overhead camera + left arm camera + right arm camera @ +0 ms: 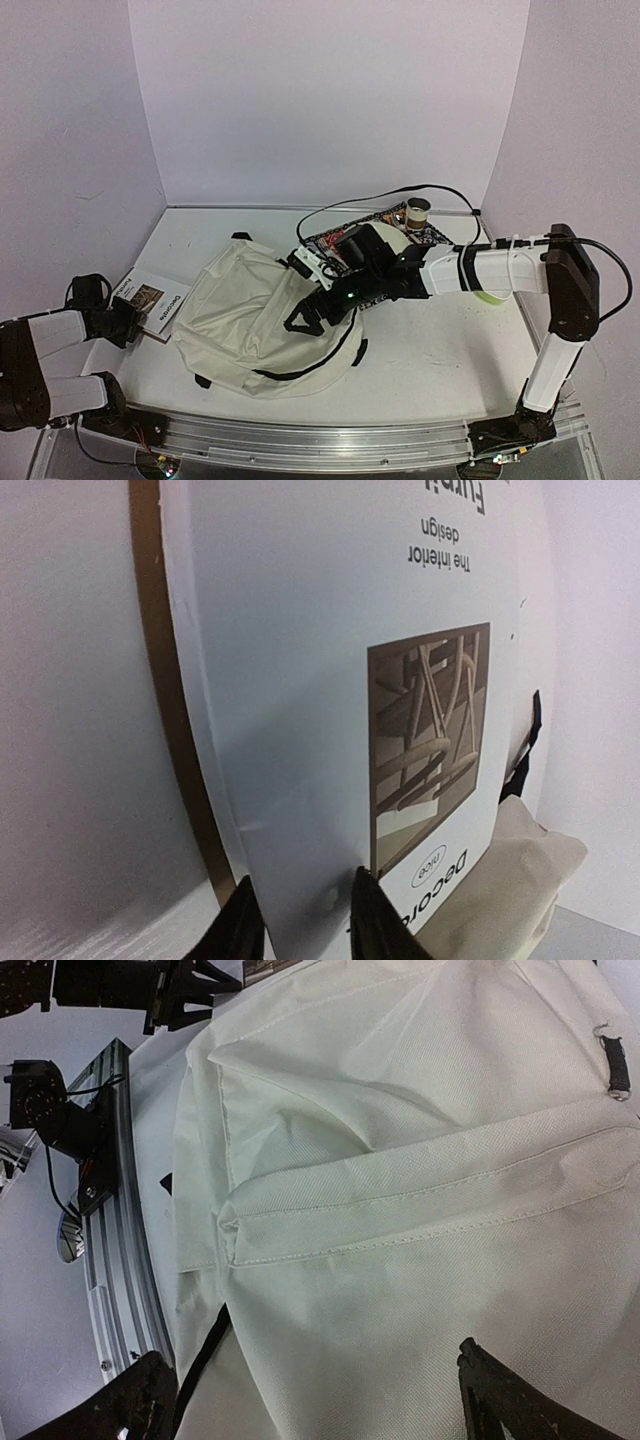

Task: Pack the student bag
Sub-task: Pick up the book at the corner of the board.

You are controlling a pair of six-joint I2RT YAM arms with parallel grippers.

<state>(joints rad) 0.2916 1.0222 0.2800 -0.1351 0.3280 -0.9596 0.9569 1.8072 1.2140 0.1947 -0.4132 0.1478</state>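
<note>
White and thin, a booklet lay at the near-left of the table. The left gripper stood with narrow jaws at its near corner, though whether they pinched it could not be told. Just beside it, the cream student bag sprawled flat across the table's middle, and the right gripper hung over its far side with jaws spread wide, holding nothing.

Robot lab test cell: bare white walls beyond the right gripper, aluminium rail behind it, black cable trailing.
</note>
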